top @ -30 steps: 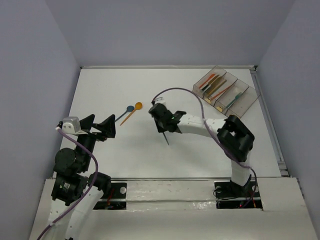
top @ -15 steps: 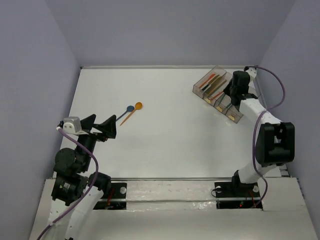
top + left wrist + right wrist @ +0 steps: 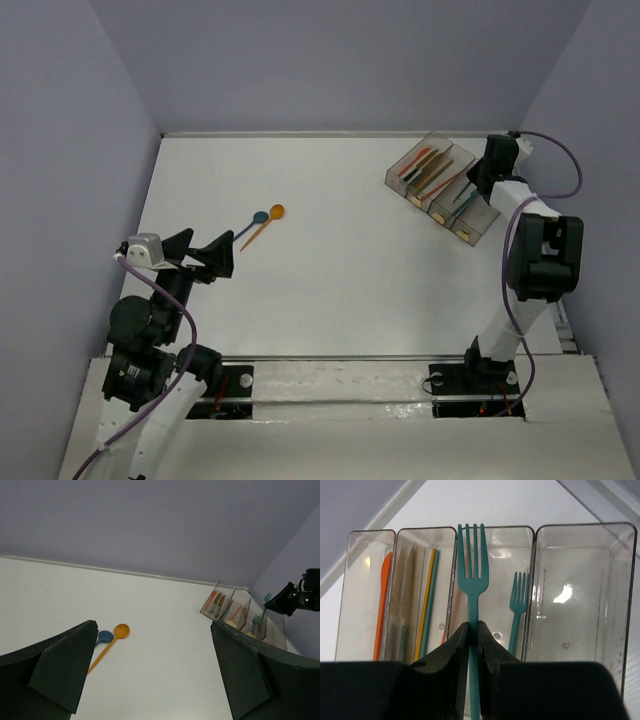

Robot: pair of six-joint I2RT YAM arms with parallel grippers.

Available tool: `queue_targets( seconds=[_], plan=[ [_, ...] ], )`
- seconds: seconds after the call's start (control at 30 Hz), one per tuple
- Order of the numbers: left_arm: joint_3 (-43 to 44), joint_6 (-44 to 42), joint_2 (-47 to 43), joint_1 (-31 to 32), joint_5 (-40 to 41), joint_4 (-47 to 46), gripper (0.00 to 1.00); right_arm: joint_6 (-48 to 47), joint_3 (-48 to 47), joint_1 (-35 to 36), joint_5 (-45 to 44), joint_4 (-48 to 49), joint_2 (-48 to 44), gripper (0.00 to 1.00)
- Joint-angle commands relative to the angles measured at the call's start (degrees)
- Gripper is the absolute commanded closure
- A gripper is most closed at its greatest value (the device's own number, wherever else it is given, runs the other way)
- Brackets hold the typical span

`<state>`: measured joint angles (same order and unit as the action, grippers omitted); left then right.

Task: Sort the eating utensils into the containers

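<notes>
My right gripper (image 3: 474,626) is shut on the handle of a teal fork (image 3: 473,555), held tines-forward above the containers (image 3: 585,526). It hangs over the third bin, where another teal fork (image 3: 519,597) lies. The bin to its right holds nothing. In the two left bins lie an orange piece (image 3: 385,600) and thin yellow and teal sticks (image 3: 427,600). In the top view the right gripper (image 3: 478,178) is at the far-right end of the containers (image 3: 418,158). My left gripper (image 3: 196,248) stands wide open, empty, near an orange spoon (image 3: 266,225) and a blue spoon (image 3: 252,222).
The containers sit diagonally near the table's far right corner, close to the raised right edge (image 3: 530,230). The two spoons (image 3: 115,635) lie side by side on the white table, just ahead of my left gripper's left finger (image 3: 65,670).
The right arm swung from the table's middle to the containers at the far right, carrying the fork, then shifted a little further right. The left arm and the spoons stayed put.
</notes>
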<state>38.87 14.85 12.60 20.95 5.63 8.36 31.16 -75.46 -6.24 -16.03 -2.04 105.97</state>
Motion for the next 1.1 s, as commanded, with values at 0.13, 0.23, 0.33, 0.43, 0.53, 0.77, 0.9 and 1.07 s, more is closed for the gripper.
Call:
queue_targets(
  seconds=[0.13, 0.23, 0.33, 0.43, 0.53, 0.77, 0.9, 1.07],
  plan=[
    [-0.46, -0.53, 1.46, 0.32, -1.49, -3.7, 0.01, -0.22, 0.04, 0.09, 5.11, 3.88, -2.52, 0.18],
    [-0.46, -0.44, 1.64, 0.32, -1.67, -3.88, 0.01, -1.01, 1.62, 1.65, 6.71, 3.63, -6.29, 0.17],
    [-0.46, -0.53, 1.46, 0.32, -1.5, -3.79, 0.01, -3.03, 3.91, 7.7, 6.72, 4.5, -11.2, 0.17],
    [-0.38, -0.53, 1.11, 0.32, -1.15, -3.88, 0.01, -4.87, 6.55, 15.7, 5.32, 4.42, -13.68, 0.17],
    [-0.2, -0.61, 0.76, 0.32, 0.08, -3.7, 0.01, -5.23, 7.87, 31.05, 0.93, 4.86, -12.12, 0.17],
    [-0.02, -0.7, -0.21, -0.21, 1.05, -3.35, 0.01, -4.52, -3.18, 49.64, -6.19, -0.67, -0.09, 0.17],
    [-0.02, -0.61, -0.91, -0.74, 1.31, -3.44, 0.01, -4.35, -15.13, 56.77, -10.24, -5.51, 10.55, 0.17],
    [-0.02, -0.7, -1.35, -0.74, 0.79, -3.44, 0.01, -4.0, -30.51, 59.94, -12.26, -12.98, 24.44, 0.17]
  ],
)
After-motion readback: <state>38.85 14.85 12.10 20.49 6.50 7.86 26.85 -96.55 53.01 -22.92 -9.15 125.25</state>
